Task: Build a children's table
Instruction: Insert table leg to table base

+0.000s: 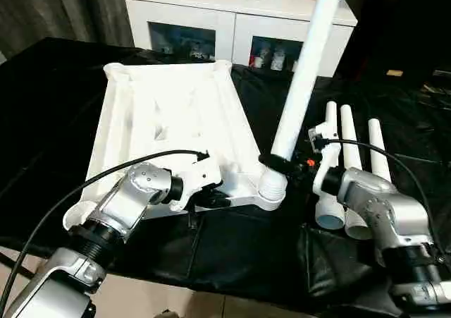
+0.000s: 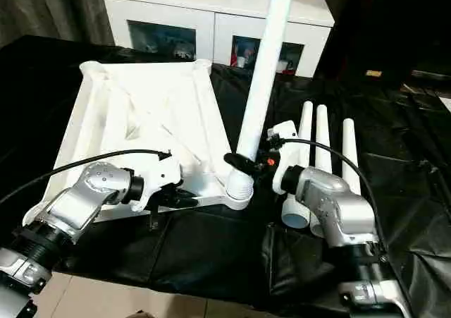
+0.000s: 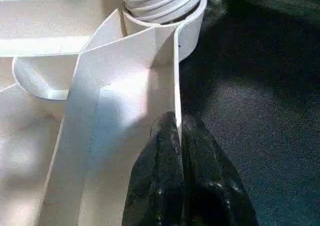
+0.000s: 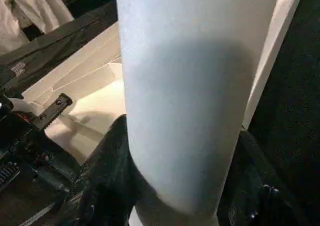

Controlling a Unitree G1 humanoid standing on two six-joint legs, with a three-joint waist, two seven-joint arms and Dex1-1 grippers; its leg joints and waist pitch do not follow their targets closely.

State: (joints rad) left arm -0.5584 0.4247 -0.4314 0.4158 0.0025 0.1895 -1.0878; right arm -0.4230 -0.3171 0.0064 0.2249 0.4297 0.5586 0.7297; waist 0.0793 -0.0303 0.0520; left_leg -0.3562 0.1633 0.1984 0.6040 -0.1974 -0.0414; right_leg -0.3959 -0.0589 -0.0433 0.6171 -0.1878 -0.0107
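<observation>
The upturned table top [image 1: 169,120] lay on the black-draped counter [image 1: 232,254], no readable writing anywhere. The left gripper [image 3: 177,136] pinched its near rim, jaws closed. The right gripper [image 1: 282,164] clasped the leg [image 1: 306,71] standing tilted in the near corner socket [image 1: 271,194]. Three spare legs [image 1: 349,163] lay beside it.

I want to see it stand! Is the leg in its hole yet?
In. The leg stands nearly upright, its ribbed end inside the tabletop's corner hole.

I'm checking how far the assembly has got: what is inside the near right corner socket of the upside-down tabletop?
A white leg stands in that corner socket, its ribbed end partly visible above the rim. The right tool grips it just above. How deep it sits is hidden by the socket wall.
</observation>
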